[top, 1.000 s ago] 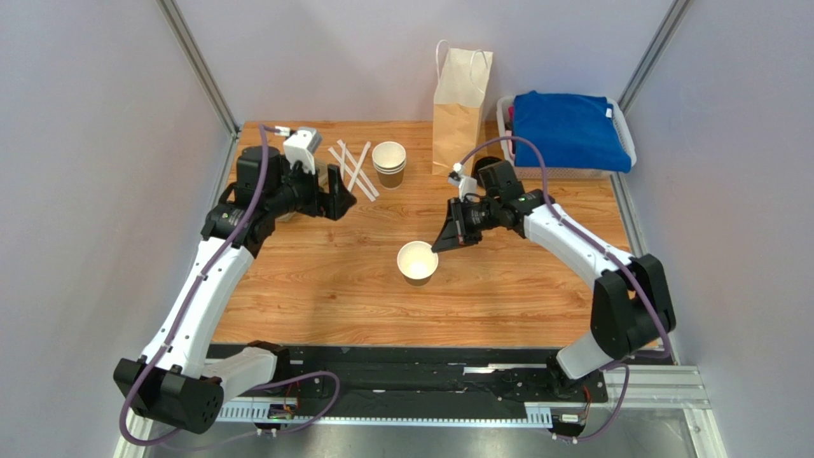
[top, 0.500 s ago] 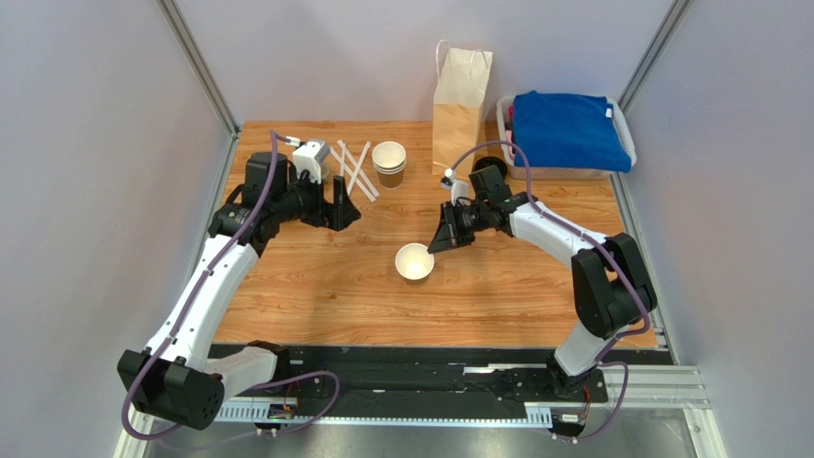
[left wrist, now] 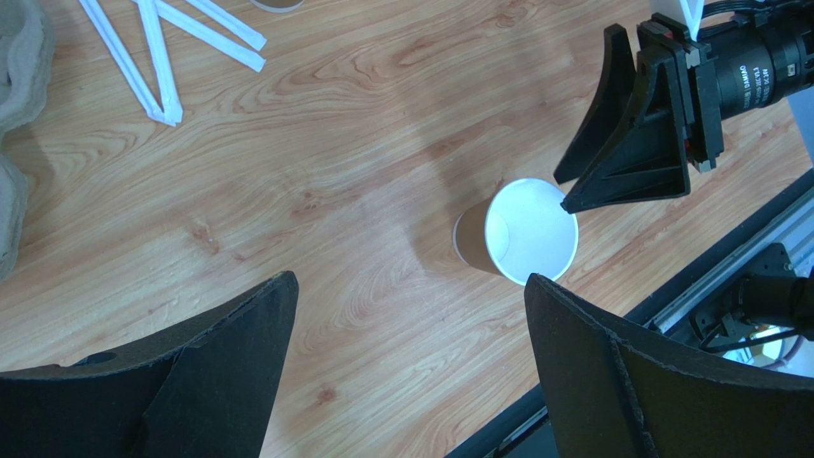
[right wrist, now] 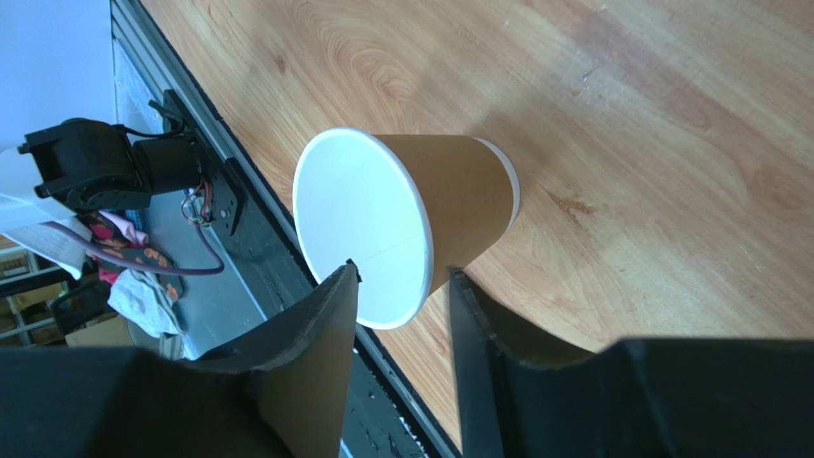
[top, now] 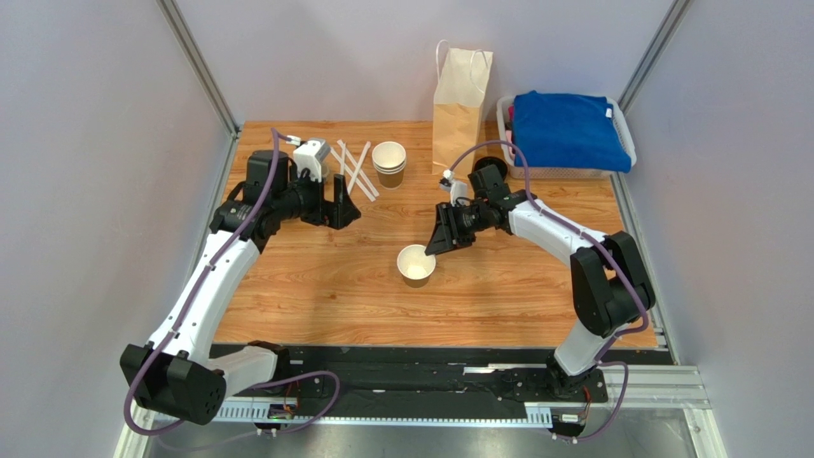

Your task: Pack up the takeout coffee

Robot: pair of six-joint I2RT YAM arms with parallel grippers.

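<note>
The takeout coffee cup is a small brown paper cup, white inside, standing upright mid-table with no lid on it. My right gripper is at its far-right rim. In the right wrist view the cup sits just ahead of the right gripper. One finger is over the mouth and the other outside the wall, with a gap between them: open. My left gripper hovers wide open to the cup's left. The left wrist view shows the cup beyond the empty left gripper.
A tall kraft paper bag stands at the back. A stack of lidless cups and white wrapped sticks lie back left. A bin with blue cloth sits back right. A grey pulp tray shows at the left.
My right gripper's jaws have parted at the cup's rim. The left gripper has come down a little and stays open. The cup has barely moved.
</note>
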